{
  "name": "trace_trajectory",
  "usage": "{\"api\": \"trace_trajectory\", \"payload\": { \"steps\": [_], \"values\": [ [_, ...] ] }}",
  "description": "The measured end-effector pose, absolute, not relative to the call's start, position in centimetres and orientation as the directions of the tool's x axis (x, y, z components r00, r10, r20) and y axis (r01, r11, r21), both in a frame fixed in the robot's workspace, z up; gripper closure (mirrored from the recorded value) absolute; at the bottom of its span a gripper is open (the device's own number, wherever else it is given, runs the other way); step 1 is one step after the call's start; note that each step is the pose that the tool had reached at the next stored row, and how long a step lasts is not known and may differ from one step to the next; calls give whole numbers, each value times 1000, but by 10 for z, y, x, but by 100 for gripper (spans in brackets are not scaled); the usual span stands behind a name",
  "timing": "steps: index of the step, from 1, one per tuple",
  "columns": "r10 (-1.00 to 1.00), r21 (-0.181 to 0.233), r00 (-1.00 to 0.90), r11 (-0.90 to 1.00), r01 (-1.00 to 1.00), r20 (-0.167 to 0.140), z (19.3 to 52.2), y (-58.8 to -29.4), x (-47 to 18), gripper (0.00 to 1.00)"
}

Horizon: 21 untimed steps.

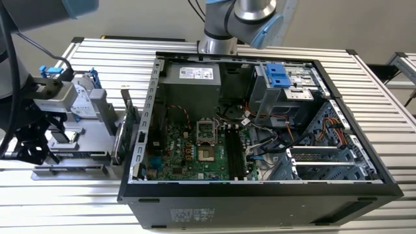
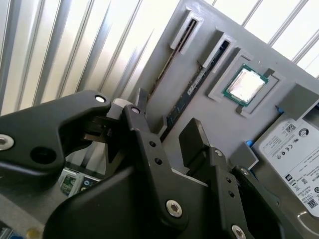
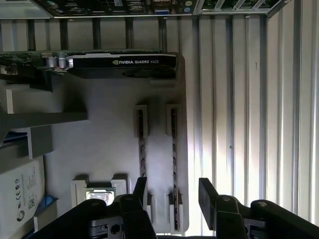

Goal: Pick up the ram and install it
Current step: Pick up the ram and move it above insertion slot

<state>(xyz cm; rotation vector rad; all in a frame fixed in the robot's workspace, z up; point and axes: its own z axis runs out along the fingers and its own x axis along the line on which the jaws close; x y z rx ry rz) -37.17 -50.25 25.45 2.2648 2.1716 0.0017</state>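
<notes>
At the exterior view's left, beside the open computer case [image 1: 260, 204], the pincer [image 3: 174, 191] hangs over the gray parts tray [image 3: 109, 139], its fingers spread. In the first wrist view the ram [image 3: 174, 144] stands on edge in its tray slot, lined up between the fingertips with a gap either side. A second stick [image 3: 142, 149] fills the neighbouring slot.

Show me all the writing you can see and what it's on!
Graphics card: white lettering along its black edge, a maker's name and model.
Hard drive: white label, print too small to read.
Power supply: white sticker, too small to read.
Computer case: sticker, too small to read.
</notes>
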Motion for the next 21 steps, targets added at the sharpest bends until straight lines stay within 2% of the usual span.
{"api": "trace_trajectory", "payload": {
  "steps": [21],
  "values": [
    [999,3,42,-42,999,-2,239,-502,-372,0]
  ]
}}
